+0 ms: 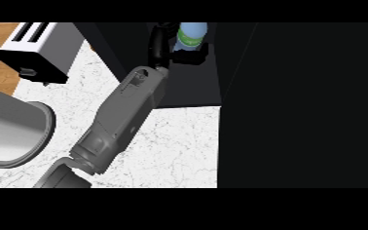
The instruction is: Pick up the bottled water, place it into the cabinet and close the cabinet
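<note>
The bottled water (192, 34), pale blue with a green label, stands at the back of the dark open cabinet (191, 85). My left hand (164, 46) is shut on it: black fingers curl round its lower part and hide the base. The grey forearm (122, 114) runs from the lower left of the view up into the cabinet opening. The cabinet's black door (291, 102) stands open and fills the right side of the view. My right hand does not show.
A silver toaster (37, 48) sits at the top left on the white marble counter (179, 146). A grey round pot (22, 136) lies at the left edge. A strip of wooden board (6, 68) shows beside the toaster.
</note>
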Motion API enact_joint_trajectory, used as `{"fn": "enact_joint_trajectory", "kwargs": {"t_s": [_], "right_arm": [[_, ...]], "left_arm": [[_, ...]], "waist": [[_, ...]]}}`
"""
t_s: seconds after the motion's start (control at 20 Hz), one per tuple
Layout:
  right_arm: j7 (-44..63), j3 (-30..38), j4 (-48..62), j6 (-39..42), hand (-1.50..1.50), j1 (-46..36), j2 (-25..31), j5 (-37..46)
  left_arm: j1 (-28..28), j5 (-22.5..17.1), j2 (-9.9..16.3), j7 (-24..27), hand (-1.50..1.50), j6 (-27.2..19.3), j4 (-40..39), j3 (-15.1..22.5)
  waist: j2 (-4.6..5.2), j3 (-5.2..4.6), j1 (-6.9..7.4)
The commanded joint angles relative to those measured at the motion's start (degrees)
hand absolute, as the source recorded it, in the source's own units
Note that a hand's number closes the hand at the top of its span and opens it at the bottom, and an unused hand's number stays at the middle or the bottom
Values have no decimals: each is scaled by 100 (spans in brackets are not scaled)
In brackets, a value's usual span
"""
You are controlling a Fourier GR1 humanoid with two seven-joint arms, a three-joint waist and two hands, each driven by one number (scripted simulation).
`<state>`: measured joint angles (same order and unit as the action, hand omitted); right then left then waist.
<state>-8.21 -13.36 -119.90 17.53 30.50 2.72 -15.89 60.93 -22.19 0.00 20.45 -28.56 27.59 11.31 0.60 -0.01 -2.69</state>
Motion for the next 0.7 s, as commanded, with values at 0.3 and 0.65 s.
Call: {"fn": "enact_joint_trajectory", "kwargs": {"t_s": [0.3,0.65], "right_arm": [[195,-242,-85,-169,-150,-147,-90,182],[164,9,8,-31,-150,-220,62,-37]], "left_arm": [[467,265,94,668,150,-339,-1504,-319],[305,613,256,1008,150,-788,-2114,-157]], "waist": [[57,-2,-51],[98,-4,-109]]}}
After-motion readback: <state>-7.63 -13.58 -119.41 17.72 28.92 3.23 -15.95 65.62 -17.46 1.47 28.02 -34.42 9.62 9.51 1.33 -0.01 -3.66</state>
